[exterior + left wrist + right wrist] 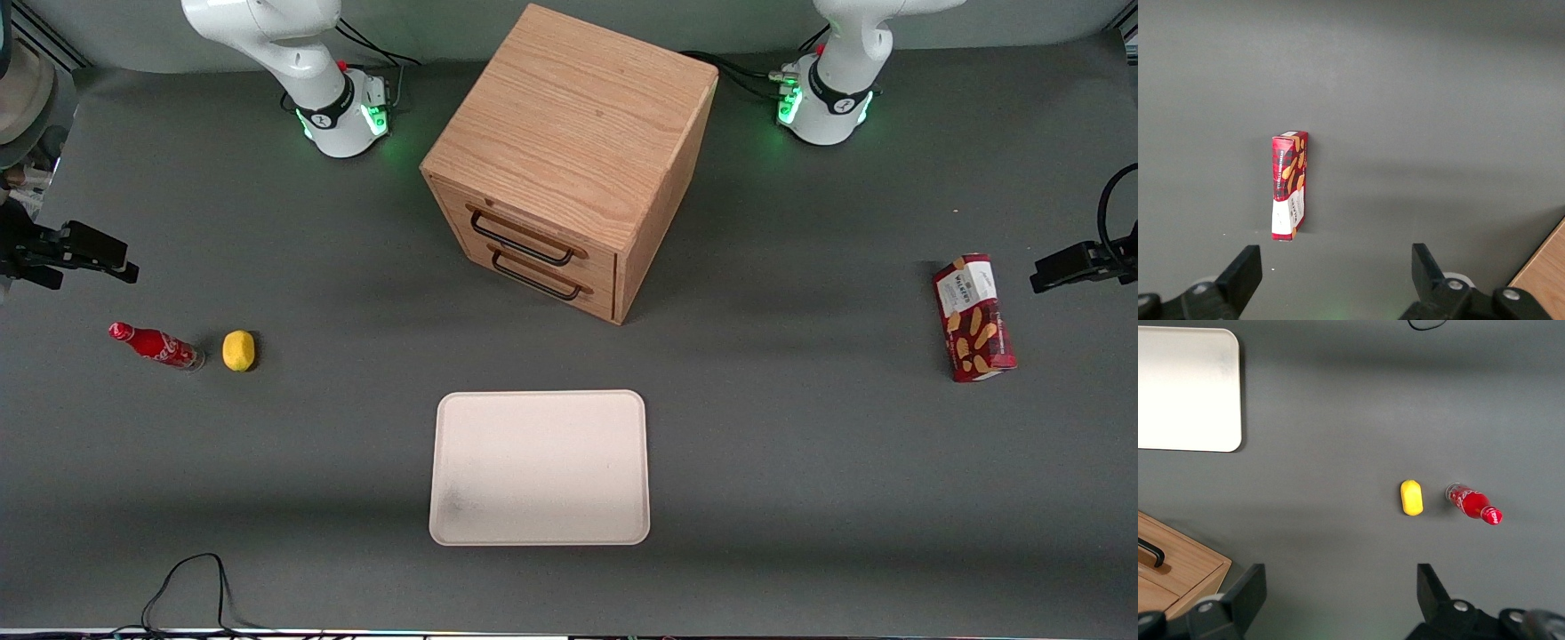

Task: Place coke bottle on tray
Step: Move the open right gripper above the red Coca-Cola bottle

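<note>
Gripper (1338,587) hangs high over the counter (800,462) with its fingers (1248,590) spread wide and nothing between them — well apart from the bottle (156,345).

Bottle stands on the counter toward my working arm's end, just beside a lemon (238,350); a small gap shows between them and they do not touch. From the wrist camera I see the cap (1492,516) leaning away from the clear base, which I take for the viewing angle, not a tilt — I judge it upright, but I cannot be sure.

Tray (622,524) lies flat and bare, nearer the front camera than the drawer cabinet (569,151), well apart from the bottle. Snack box (973,317) sits toward the parked arm's end, out of play.

Step in hand, as I read it: the reach and grasp, not yet begun.

How I would do it well:
- Bring the gripper over the bottle first, then descend — no diagonal sweep past the lemon.
- Turn the wrist so that neither finger comes down on the lemon's side; the gap there looks tight.
- Take the body below the cap, where it is widest. A slim, smooth bottle will likely tip if nudged before the close.
- Lift straight up, carry it to the tray's middle and set it down gently before opening.
</note>
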